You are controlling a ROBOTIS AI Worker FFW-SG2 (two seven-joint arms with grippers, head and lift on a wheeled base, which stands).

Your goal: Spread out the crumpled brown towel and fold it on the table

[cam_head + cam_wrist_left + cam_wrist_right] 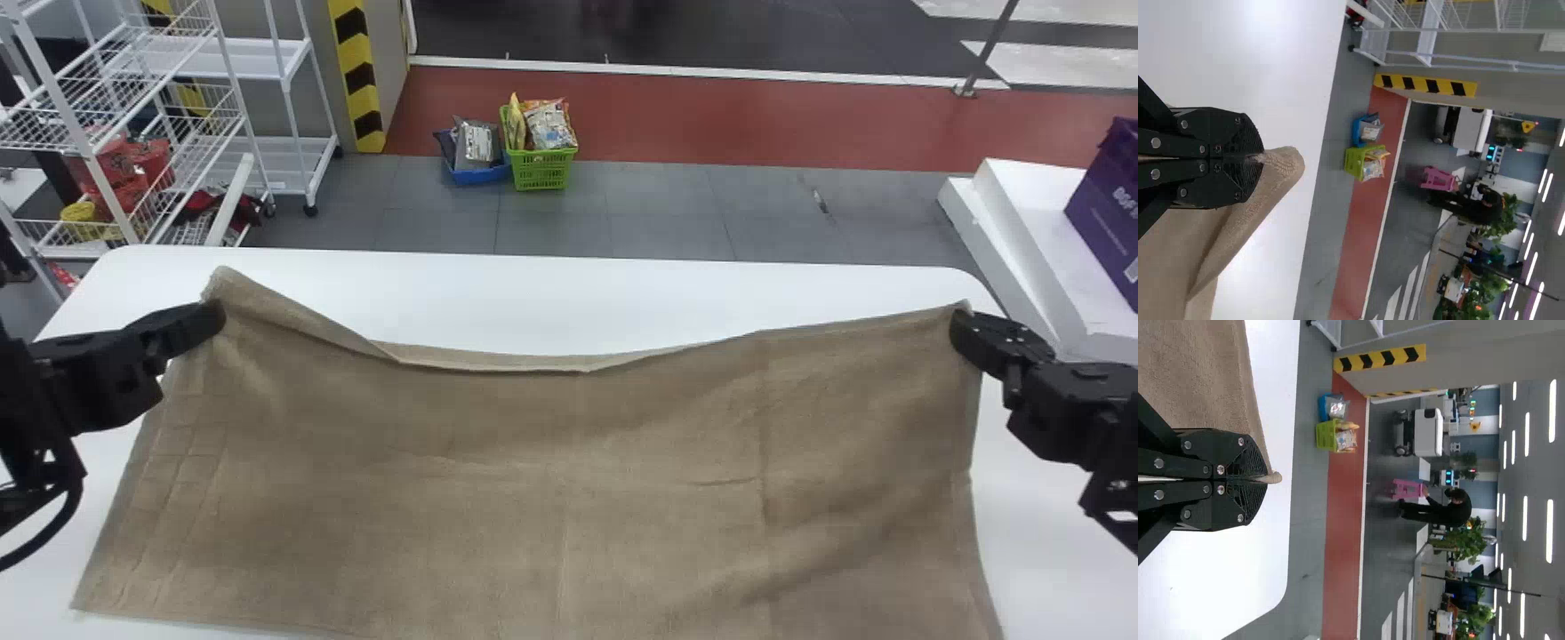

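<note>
Left gripper (pixel 213 318) at the towel's far left corner, above the white table (pixel 551 307); fingers pressed together, cloth pinched between them, a soft tip poking out past the ends. Brown towel (pixel 533 480) lies broad and open over the table, near left corner flat on the top, its near side running out of the head view. Colour a dull, even tan-brown, weave coarse, rather like sacking. Left part marked by a faint grid of creases. Far edge peaks at the left corner, rolls over there in a narrow, paler lip, dips in a shallow sag through the middle, then climbs rightward. Light upright crease near the centre; a firmer one right of it, with soft shading and ripples beyond. Far right corner in the right gripper (pixel 962 327), fingers closed together on it, a small cloth tip jutting past them.
</note>
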